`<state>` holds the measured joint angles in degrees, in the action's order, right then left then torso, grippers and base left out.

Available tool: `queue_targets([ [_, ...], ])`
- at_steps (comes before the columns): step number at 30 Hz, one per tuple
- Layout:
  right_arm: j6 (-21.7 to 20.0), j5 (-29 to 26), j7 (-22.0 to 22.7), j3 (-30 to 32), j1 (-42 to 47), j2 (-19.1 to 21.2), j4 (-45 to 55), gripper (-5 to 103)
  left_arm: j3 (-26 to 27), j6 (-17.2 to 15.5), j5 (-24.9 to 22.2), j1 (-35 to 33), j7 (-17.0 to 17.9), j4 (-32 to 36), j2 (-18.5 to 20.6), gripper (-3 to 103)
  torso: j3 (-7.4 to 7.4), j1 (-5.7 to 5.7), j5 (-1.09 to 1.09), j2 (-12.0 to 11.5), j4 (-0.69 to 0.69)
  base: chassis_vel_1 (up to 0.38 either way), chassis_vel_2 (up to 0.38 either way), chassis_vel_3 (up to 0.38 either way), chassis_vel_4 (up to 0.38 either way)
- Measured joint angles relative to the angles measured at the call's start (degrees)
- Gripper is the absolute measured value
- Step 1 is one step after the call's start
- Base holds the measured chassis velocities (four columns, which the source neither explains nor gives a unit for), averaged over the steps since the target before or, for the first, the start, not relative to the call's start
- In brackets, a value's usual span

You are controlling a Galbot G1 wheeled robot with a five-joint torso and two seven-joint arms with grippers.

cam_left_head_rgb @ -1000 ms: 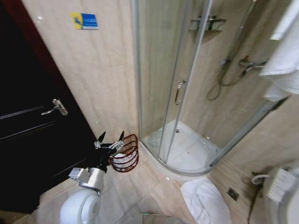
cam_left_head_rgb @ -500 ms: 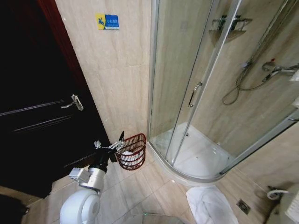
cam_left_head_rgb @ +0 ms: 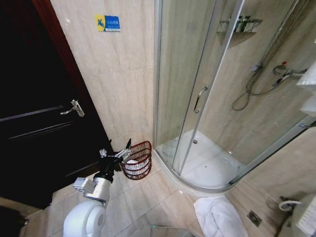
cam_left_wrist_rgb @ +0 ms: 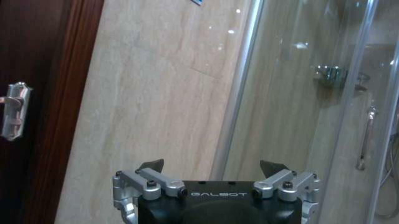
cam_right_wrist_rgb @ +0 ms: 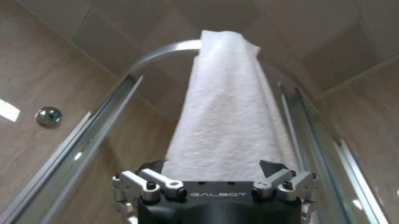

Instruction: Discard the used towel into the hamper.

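Observation:
The hamper (cam_left_head_rgb: 142,157), a small dark red wire basket, stands on the floor tiles against the wall beside the shower, with something white inside it. My left gripper (cam_left_head_rgb: 120,144) hovers open just left of its rim; in the left wrist view the left gripper (cam_left_wrist_rgb: 212,165) holds nothing and faces the wall. A white towel (cam_right_wrist_rgb: 227,116) hangs over the shower enclosure's top rail, and my right gripper (cam_right_wrist_rgb: 212,165) is open right below it. Another white towel (cam_left_head_rgb: 217,218) lies crumpled on the floor. I cannot tell which one is the used towel.
A dark door with a lever handle (cam_left_head_rgb: 74,106) is on the left. The curved glass shower enclosure (cam_left_head_rgb: 197,98) with its white tray fills the right. A floor drain (cam_left_head_rgb: 254,217) and a white hose lie at the bottom right. More white cloth (cam_left_head_rgb: 308,76) hangs at the right edge.
The whole head picture shifted sideways, so the camera turned. The left gripper stays open in the same place beside the hamper. The floor towel has not moved.

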<state>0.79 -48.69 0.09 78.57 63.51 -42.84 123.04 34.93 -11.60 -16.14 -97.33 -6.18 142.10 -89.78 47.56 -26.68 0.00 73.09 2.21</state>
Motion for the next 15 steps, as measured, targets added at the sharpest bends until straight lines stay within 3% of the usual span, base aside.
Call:
queue_targets([
  [5, 1.3, -1.4, -0.3, -3.9, -5.5, 2.1, -3.6, 100, 0.0, 0.0, 0.0, 0.0, 0.0, 0.0, 0.0, 100, 0.01, 0.00, 0.06, 0.0, -0.02, -0.090, -0.096, 0.094, 0.092],
  [9, 1.3, -1.4, -0.5, -10.6, -17.0, 5.7, -9.6, 100, 0.0, 0.0, 0.0, 0.0, 0.0, 0.0, 0.0, 100, 0.01, -0.01, 0.00, 0.0, 0.01, -0.036, -0.040, 0.024, 0.028],
  [15, -3.4, -4.8, -0.8, -17.2, -29.1, 10.3, -14.9, 100, 0.0, 0.0, 0.0, 0.0, 0.0, 0.0, 0.0, 100, 0.01, 0.00, 0.00, 0.0, 0.01, 0.000, 0.000, 0.000, 0.000],
])
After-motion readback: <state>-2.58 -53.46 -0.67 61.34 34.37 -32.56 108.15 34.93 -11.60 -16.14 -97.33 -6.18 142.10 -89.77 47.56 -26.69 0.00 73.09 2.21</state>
